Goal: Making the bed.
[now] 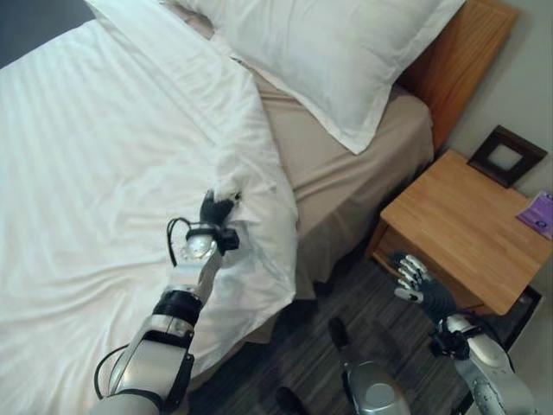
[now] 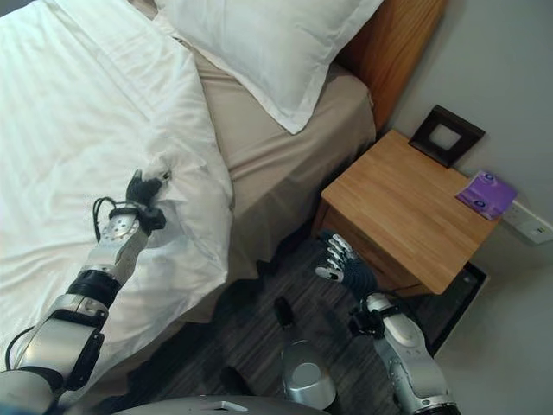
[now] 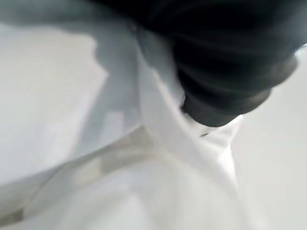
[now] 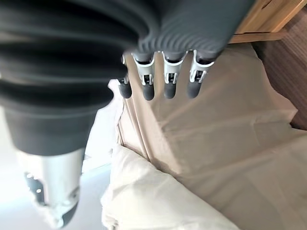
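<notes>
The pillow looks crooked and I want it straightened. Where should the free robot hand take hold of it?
Probably the pillow's pointed lower corner flap, reached from the nightstand side by the right robot hand. That corner lies flat on the beige sheet, free of the duvet.

A: Clearance beyond the left hand?
B: The bunched white duvet lies against it; past its folded edge, bare beige sheet runs open to the pillow.
A: Right hand?
B: Fingers straight, above open floor; the wooden nightstand stands just beside it, the bed's side opposite.
</notes>
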Motion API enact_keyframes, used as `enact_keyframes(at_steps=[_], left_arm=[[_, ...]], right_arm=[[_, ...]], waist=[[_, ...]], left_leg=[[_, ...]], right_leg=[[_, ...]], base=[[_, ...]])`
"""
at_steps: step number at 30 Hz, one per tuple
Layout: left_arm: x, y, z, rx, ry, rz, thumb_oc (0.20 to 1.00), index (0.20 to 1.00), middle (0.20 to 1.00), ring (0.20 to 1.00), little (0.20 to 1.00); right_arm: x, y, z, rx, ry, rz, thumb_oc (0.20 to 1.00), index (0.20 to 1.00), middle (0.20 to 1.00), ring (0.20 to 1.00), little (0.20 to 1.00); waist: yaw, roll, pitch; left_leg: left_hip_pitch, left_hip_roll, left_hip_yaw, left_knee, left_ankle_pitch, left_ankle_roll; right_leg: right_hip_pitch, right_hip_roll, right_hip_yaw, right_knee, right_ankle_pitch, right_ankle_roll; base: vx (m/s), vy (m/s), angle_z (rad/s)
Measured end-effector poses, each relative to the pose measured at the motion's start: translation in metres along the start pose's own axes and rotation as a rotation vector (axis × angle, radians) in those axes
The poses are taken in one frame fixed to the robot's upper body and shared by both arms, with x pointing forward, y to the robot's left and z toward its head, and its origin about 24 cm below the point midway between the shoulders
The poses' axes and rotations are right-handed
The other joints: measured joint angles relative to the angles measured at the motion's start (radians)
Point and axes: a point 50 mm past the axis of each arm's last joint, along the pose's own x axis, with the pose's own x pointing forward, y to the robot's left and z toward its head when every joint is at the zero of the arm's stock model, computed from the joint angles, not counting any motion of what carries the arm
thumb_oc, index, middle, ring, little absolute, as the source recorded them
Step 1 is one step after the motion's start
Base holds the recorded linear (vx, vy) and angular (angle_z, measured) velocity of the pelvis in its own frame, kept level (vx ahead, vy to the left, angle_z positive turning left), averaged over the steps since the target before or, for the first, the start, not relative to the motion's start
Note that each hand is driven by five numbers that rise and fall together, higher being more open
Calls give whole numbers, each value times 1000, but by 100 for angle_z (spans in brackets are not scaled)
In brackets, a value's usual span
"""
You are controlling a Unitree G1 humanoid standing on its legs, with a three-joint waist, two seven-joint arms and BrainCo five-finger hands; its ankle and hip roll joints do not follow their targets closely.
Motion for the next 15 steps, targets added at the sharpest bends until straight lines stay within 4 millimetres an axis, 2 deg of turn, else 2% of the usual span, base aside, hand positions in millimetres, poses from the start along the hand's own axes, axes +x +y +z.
enact_keyframes(at_steps=[4,6,9,10,11,12,15], left_arm=[[5,-26,9,-19,-30,-81,200,200,200,200,200],[8,-56,12,-36,-40,-162,200,200,200,200,200],[6,-83,9,-62,-30,-228,200,200,200,200,200],[5,-85,8,-62,-25,-232,200,200,200,200,200],[4,-92,6,-81,-18,-240,740,740,740,740,740],[3,-96,6,-95,-14,-245,1000,1000,1000,1000,1000],[1,-102,1,-156,6,-246,1000,1000,1000,1000,1000]], right_arm=[[2,0,3,-2,-13,1,1000,1000,1000,1000,1000],[3,1,5,1,-23,5,1000,1000,1000,1000,1000],[2,1,7,17,-33,3,1000,1000,1000,1000,1000],[2,1,6,19,-31,3,1000,1000,1000,1000,1000],[2,2,6,24,-34,1,1000,1000,1000,1000,1000],[3,2,6,32,-38,-1,1000,1000,1000,1000,1000],[4,4,10,62,-57,-5,1000,1000,1000,1000,1000]], waist=[[-26,14,-7],[-46,28,-15],[-63,50,-29],[-67,55,-32],[-77,60,-35],[-80,60,-36],[-93,61,-37]], left_leg=[[7,0,0,0,0,0],[16,0,-2,0,-2,-2],[17,-1,2,0,-5,-4],[17,0,1,0,-5,-4],[17,0,2,0,-5,-4],[19,-1,3,0,-5,-4],[27,-2,12,0,-6,-4]], right_leg=[[6,0,0,0,0,0],[16,0,-1,0,-3,1],[15,1,4,0,-4,1],[15,1,4,0,-4,1],[15,2,5,0,-5,1],[15,2,6,0,-5,1],[19,5,17,0,-5,0]], base=[[35,-21,0],[18,-14,1],[23,-17,-5],[0,0,0],[0,0,0],[20,-25,-4],[18,-35,-9]])
